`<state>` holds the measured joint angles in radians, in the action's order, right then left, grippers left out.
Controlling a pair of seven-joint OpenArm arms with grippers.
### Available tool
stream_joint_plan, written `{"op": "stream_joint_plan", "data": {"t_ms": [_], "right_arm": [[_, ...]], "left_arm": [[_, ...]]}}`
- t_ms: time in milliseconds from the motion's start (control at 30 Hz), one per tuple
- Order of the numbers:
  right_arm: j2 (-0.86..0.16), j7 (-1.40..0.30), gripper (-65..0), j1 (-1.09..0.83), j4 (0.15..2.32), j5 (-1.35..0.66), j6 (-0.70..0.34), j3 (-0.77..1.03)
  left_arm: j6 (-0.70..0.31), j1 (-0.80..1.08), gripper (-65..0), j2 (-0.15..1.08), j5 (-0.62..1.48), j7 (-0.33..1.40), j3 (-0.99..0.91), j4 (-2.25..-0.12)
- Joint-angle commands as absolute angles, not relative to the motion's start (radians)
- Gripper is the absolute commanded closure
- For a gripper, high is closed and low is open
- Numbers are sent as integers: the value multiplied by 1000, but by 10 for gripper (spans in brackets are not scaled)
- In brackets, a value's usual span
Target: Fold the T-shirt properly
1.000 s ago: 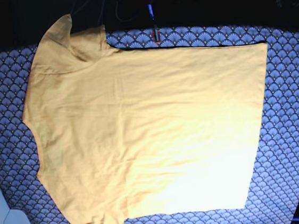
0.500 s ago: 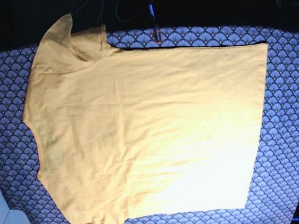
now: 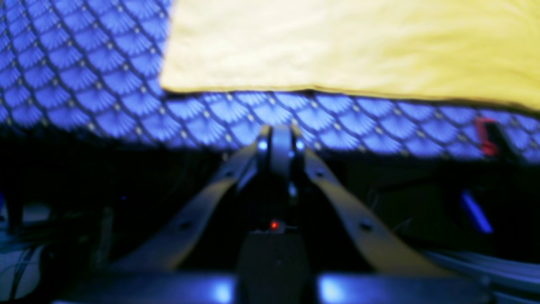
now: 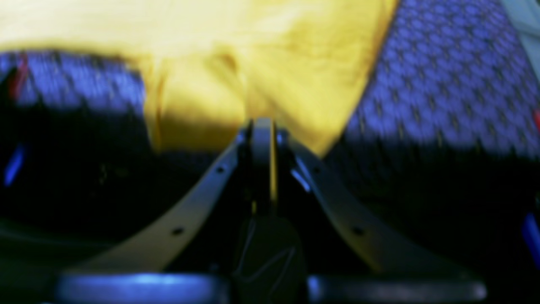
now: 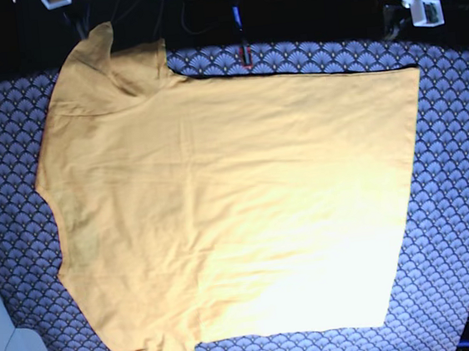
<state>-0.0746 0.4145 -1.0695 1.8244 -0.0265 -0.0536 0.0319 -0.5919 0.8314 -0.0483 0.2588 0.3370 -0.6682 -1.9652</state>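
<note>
T-shirt [image 5: 230, 214] flat, faintly wrinkled, on patterned cloth [image 5: 464, 202]; both jaws pressed together, empty.

A navy fan-scale patterned cloth [image 5: 459, 160] covers the table, slightly wrinkled.

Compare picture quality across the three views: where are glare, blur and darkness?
Base view: sharp, but glare whitens the T-shirt at its lower middle. Left wrist view: soft focus throughout, gripper blurred, dark foreground. Right wrist view: blurriest, with the patterned cloth smeared.
</note>
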Motion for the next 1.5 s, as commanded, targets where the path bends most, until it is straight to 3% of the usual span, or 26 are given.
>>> {"op": "stream_joint_plan", "data": {"t_ms": [0,133,233,467,700,1100,1467], "right_arm": [[-76,401,0,-1069,1857,-65,-101,36],[-79,163,0,-1001,1939,-334,-274,114],[-79,10,0,-954,1952,-466,-348,203],[-76,-213,-4,-908,1952,-697,-501,372],[-73,-386,-117,-909,1948,-894,-690,475],[-59,-690,-268,-728,1756,-909,-698,659],[-91,-872,-280,-642,1653,-906,-698,754]], "left_arm": [[-596,823,-3,-36,268,349,-677,-1983],[-596,754,-108,-28,268,444,-680,-1983],[-596,736,-149,-15,268,469,-677,-1983],[-596,736,-151,-15,269,469,-679,-1994],[-596,731,-151,2,268,470,-680,-1998],[-596,725,-151,2,268,470,-685,-1998],[-596,720,-151,1,269,470,-725,-1998]]}}
